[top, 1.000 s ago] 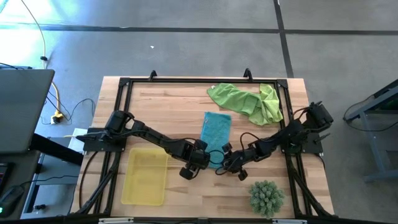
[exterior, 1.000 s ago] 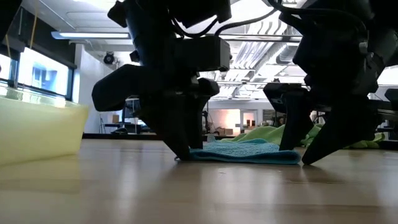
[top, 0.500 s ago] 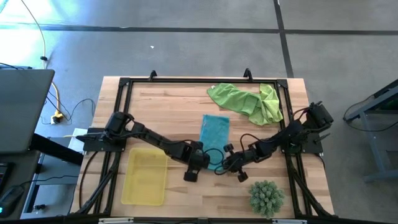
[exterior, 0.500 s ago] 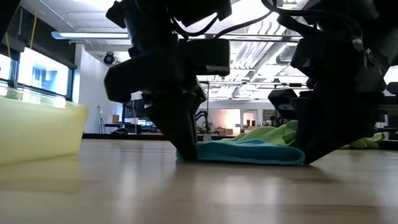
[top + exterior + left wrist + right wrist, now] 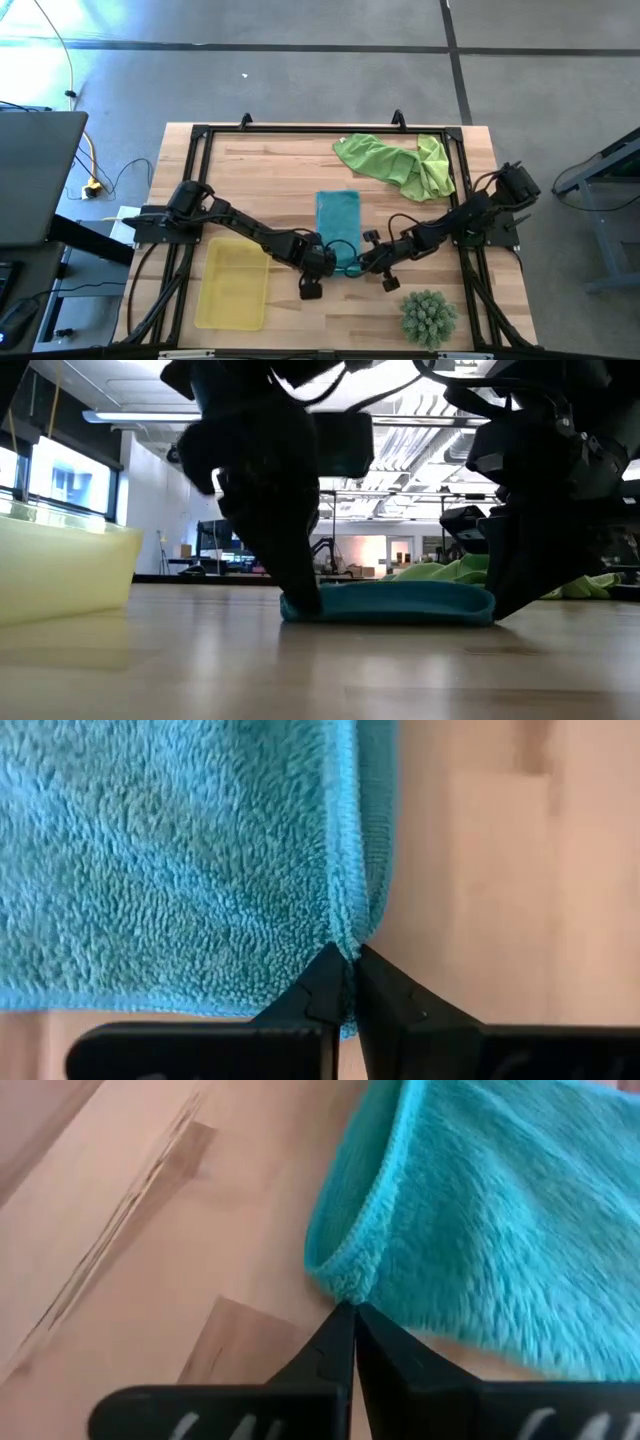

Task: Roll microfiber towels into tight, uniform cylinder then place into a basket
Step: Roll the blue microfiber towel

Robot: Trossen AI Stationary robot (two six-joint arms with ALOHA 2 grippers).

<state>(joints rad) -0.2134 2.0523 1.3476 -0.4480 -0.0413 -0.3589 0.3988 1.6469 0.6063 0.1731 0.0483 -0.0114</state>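
Note:
The teal towel (image 5: 338, 222) lies flat on the wooden table, its near edge between my two grippers. My left gripper (image 5: 320, 262) is shut on the towel's near left corner. My right gripper (image 5: 360, 262) is shut on its near right corner. In the low view the towel (image 5: 390, 602) curls up slightly at both ends, beside my left gripper (image 5: 303, 606) and my right gripper (image 5: 494, 606). Two lime green towels (image 5: 395, 163) lie crumpled at the far right. The yellow basket (image 5: 233, 285) stands at the near left. My left gripper pinches the towel's near left corner (image 5: 345, 942) between its two fingertips, at the hemmed edge. The fingers slant down from the left. The corner is raised a little; the rest of the towel lies on the table. My right gripper pinches the towel's near right corner (image 5: 345, 1292) between its two fingertips, where the edge curls into a small fold. The fingers slant down from the right. The corner is raised a little; the rest lies on the table.
A spiky green ball-shaped plant (image 5: 428, 315) stands at the near right, close to my right arm. The basket's wall (image 5: 60, 575) shows at the low view's left. A black frame (image 5: 320, 128) runs around the table's edges.
Both grippers have closed in on the teal towel's near corners and taken hold; my right gripper has shut. The towel has turned from slanted to nearly straight, and its far end has slid toward the near left. Its near edge now curls up at both corners.

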